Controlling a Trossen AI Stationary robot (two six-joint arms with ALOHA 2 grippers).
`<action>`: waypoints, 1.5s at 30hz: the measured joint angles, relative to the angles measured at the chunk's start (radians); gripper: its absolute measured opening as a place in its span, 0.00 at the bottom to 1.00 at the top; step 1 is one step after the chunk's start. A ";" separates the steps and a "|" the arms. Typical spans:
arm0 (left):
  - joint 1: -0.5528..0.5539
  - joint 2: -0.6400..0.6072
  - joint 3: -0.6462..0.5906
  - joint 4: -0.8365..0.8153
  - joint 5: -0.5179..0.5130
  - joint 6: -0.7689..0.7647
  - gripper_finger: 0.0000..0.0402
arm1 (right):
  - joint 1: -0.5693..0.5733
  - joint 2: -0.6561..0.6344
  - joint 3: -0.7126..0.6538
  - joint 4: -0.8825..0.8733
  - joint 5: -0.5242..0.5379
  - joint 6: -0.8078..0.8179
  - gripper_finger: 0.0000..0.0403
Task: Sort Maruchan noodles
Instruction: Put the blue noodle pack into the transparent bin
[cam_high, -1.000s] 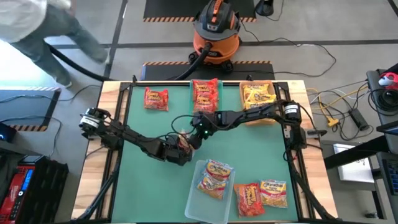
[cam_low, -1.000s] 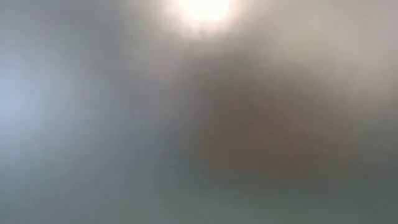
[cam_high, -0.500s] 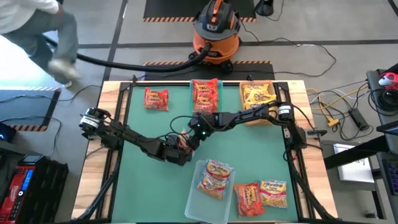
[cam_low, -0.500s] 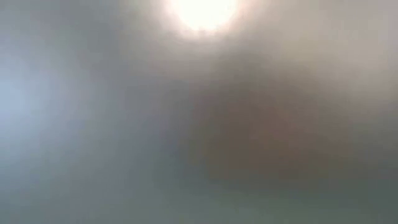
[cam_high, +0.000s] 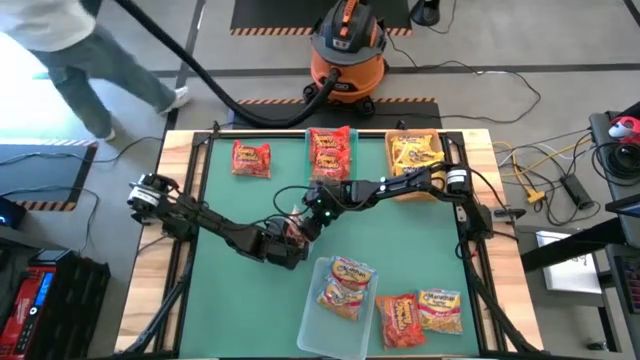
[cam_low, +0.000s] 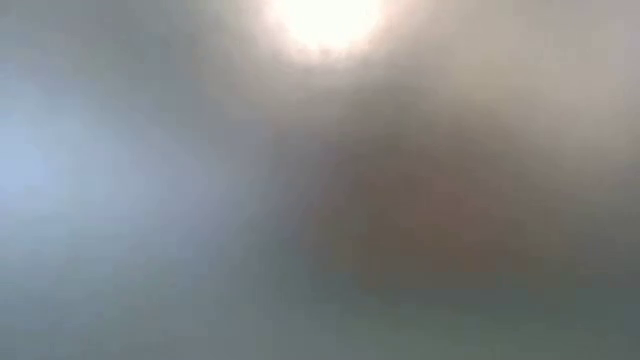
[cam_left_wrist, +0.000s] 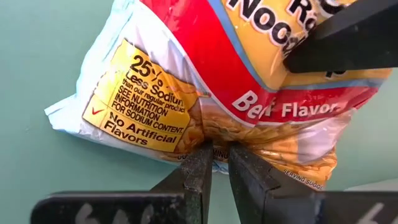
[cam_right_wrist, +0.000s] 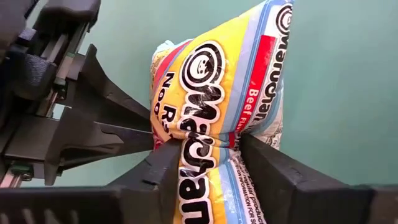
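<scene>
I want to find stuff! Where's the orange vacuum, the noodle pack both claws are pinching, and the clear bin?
Orange shop vacuum (cam_high: 343, 60), high view, on its drum.
Beef flavor Maruchan packet (cam_right_wrist: 217, 81), right wrist view, on the yellow front.
Clear bin (cam_high: 318, 332), high view, on its bare floor.

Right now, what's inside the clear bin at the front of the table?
The clear bin holds yellow-orange noodle packets piled at its far end; its near end shows bare bottom. How many packets are stacked there cannot be told, since the top ones cover whatever lies beneath.
</scene>
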 joint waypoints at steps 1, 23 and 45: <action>0.000 -0.003 -0.001 0.003 -0.006 -0.003 0.09 | 0.000 0.000 0.000 0.000 0.000 0.000 0.35; -0.122 -0.105 -0.008 -0.027 -0.108 -0.137 0.09 | -0.025 -0.017 -0.001 -0.008 -0.063 -0.011 0.10; -0.250 -0.108 -0.005 -0.180 -0.116 -0.361 0.09 | -0.052 -0.220 -0.002 -0.058 -0.212 -0.045 0.10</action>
